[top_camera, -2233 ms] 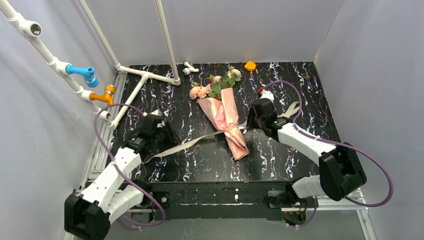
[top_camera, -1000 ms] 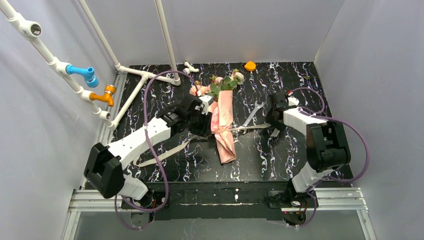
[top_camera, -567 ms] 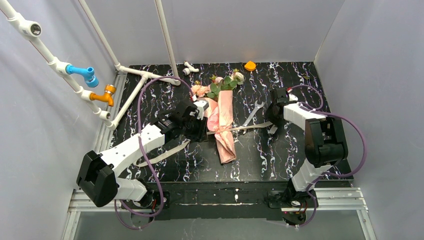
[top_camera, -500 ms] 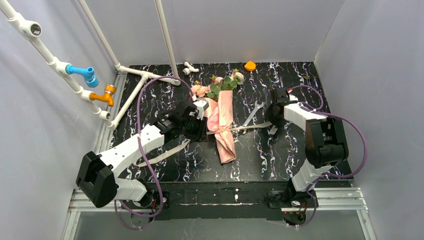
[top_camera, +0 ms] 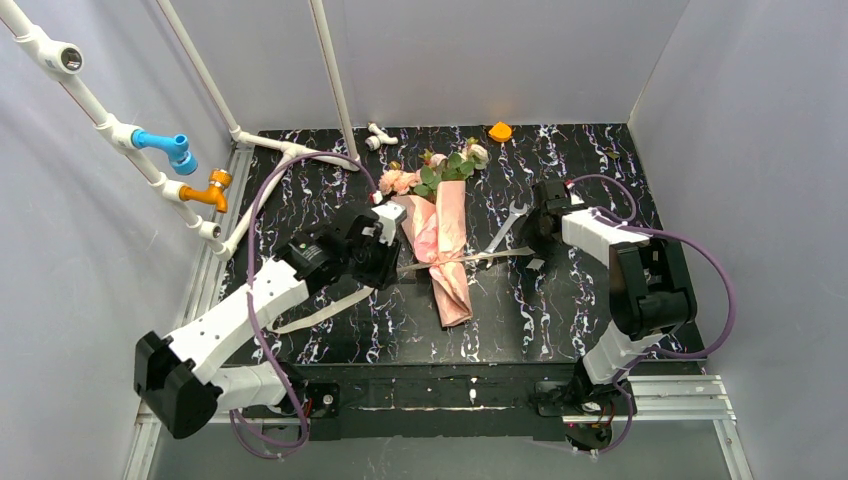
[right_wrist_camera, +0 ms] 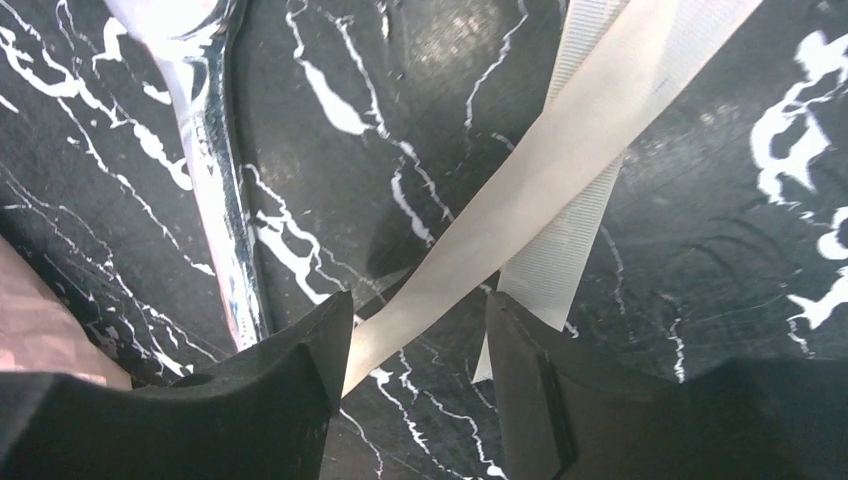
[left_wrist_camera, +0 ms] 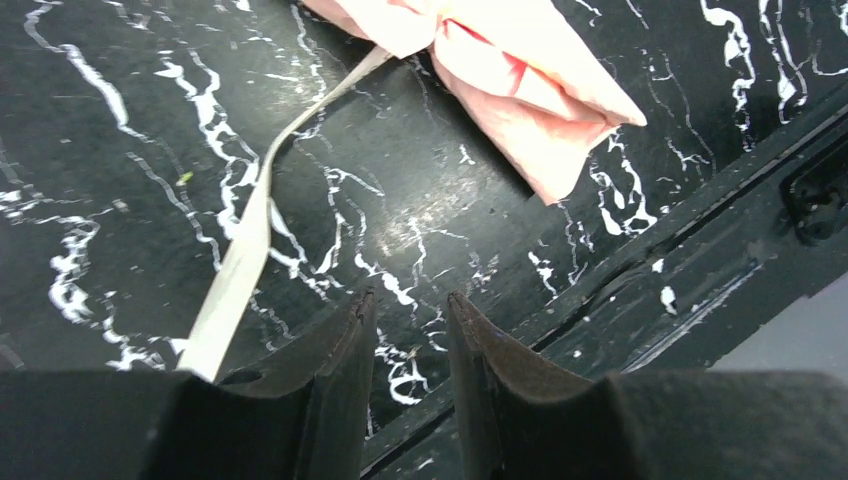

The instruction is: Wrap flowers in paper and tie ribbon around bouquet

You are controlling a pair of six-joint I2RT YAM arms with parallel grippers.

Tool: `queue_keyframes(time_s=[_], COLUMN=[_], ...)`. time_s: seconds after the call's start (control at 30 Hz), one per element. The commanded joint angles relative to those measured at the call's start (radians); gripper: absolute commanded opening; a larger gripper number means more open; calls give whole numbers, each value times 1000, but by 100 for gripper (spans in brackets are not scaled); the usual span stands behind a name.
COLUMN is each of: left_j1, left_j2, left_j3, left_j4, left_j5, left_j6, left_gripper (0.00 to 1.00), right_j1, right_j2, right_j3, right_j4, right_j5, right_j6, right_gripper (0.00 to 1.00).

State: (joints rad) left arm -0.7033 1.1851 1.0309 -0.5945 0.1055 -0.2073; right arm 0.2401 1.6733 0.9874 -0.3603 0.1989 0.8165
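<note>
The bouquet (top_camera: 447, 240) lies mid-table, pink paper (top_camera: 455, 290) tapering toward the near edge, flowers (top_camera: 432, 170) at the far end. The beige ribbon (top_camera: 320, 312) runs from the lower left, across the cone's waist, and on to the right. My left gripper (top_camera: 383, 260) sits just left of the cone. In its wrist view the left gripper (left_wrist_camera: 408, 300) is open a little and empty, with the ribbon (left_wrist_camera: 248, 235) to its left and the paper tip (left_wrist_camera: 530, 95) ahead. The right gripper (right_wrist_camera: 418, 300) is open over two crossing ribbon (right_wrist_camera: 570, 160) strands, one passing between its fingers.
A steel spanner (top_camera: 505, 225) lies between the bouquet and the right gripper (top_camera: 536, 243), and shows beside the right fingers as the spanner (right_wrist_camera: 215, 150). White pipes (top_camera: 285, 150) with a blue tap (top_camera: 165, 148) and an orange tap (top_camera: 210, 190) stand at the back left. An orange piece (top_camera: 500, 131) lies at the back.
The left arm has drawn back from the bouquet toward the left and the near edge. The right gripper has edged toward the ribbon end, its jaws widening slightly.
</note>
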Motion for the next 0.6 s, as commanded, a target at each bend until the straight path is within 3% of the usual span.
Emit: queue_keyframes(time_s=[0.0,0.1,0.37,0.57], left_j1=[-2,-2,-2,-2], left_j2=[-74,-103,-142,-157], left_j3=[17,-27,-61,-69], left_j4=[-115,-104,-80,-79], left_j5=[-90,-152,-150,-155], left_j6=[83,90,86,90], left_gripper=[31,30,30,30], right_j1=[21,42,69,97], right_j2=[15,4,-80,-110], right_j3=[36,32,40,8], right_j4=[-31,-49,-104,-44], right_j5=[-2,-2,21,30], right_j6=[35,49,87,147], right_gripper=[59,59,65,65])
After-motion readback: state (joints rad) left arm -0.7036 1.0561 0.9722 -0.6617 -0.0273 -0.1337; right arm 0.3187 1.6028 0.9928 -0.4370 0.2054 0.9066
